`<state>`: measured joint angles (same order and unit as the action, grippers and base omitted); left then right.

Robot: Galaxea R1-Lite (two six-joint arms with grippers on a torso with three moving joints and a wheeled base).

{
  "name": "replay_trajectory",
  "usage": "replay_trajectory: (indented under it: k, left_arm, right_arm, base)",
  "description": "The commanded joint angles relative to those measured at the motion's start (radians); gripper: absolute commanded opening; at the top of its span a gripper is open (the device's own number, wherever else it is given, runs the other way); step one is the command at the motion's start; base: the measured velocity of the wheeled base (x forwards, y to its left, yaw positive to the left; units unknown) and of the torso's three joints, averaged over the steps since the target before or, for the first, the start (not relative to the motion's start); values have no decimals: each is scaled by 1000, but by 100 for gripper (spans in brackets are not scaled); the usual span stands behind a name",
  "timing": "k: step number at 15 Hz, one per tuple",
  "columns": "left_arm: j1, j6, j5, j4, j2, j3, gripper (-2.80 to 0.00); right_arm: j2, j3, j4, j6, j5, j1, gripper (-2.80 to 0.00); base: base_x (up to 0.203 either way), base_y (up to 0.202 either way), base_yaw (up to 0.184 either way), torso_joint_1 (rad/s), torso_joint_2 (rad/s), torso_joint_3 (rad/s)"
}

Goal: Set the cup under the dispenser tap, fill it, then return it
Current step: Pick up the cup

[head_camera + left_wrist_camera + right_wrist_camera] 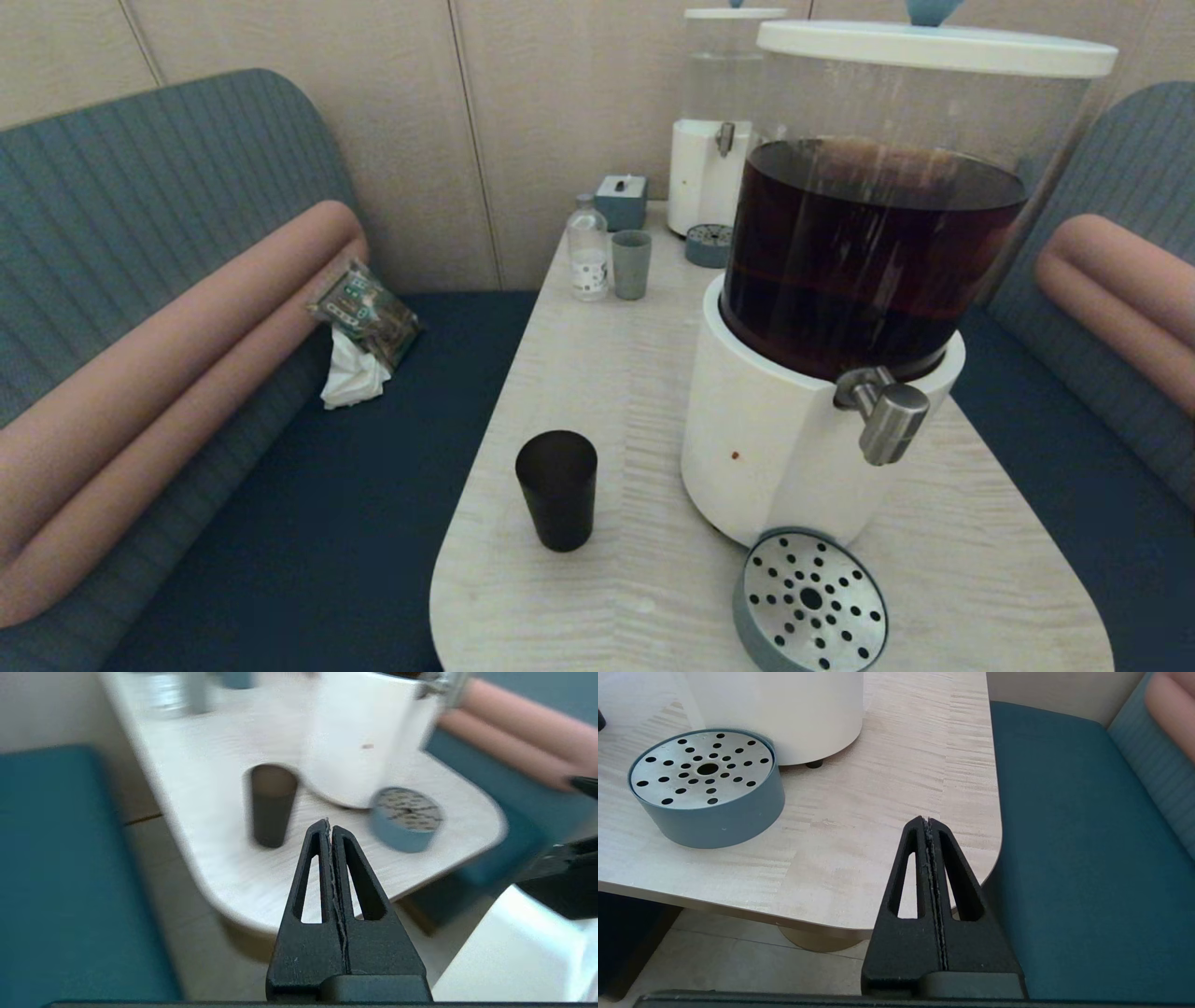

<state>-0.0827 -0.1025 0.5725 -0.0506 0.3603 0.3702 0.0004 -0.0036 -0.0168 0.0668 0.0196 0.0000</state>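
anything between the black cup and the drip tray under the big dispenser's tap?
Nothing loose. In the head view only bare table separates the cup from the drip tray, with the dispenser's white base bulging close behind that line. Left wrist view agrees.

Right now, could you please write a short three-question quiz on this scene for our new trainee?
1. True or false: the black cup already stands on the drip tray under the dispenser tap.
2. What is the left gripper holding? A) the cup B) nothing C) the tray
3. Fill in: both the left gripper and the right gripper are ____.

Key: 1 false, the cup stands on the table, left of the dispenser; 2 B; 3 shut.
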Motion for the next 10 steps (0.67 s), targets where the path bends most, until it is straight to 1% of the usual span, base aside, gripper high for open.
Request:
replay_trajectory:
  k: [1,4,5,8,10]
  left_arm:
    - [-17,-3,26,-155,164,-53,-280]
    - [-21,-1,50,-377,414,-91,-280]
    - [-21,0,54,-466,516,-97,-280]
    - [-3,-2,61,-791,814,-108,-280]
    - [7,-14,55,-1006,961,-108,-280]
  right_arm:
    - [-2,1,0,1,0,0,-280]
    - [-2,-1,0,1,0,0,-280]
    - [-2,1,0,1,0,0,-280]
    - [-2,1,0,1,0,0,-280]
    - [-2,1,0,1,0,0,-280]
  base:
    - [0,0,0,0,0,0]
    - [0,0,0,0,0,0]
    - [0,0,0,0,0,0]
    - [0,0,0,0,0,0]
    - [0,0,0,0,0,0]
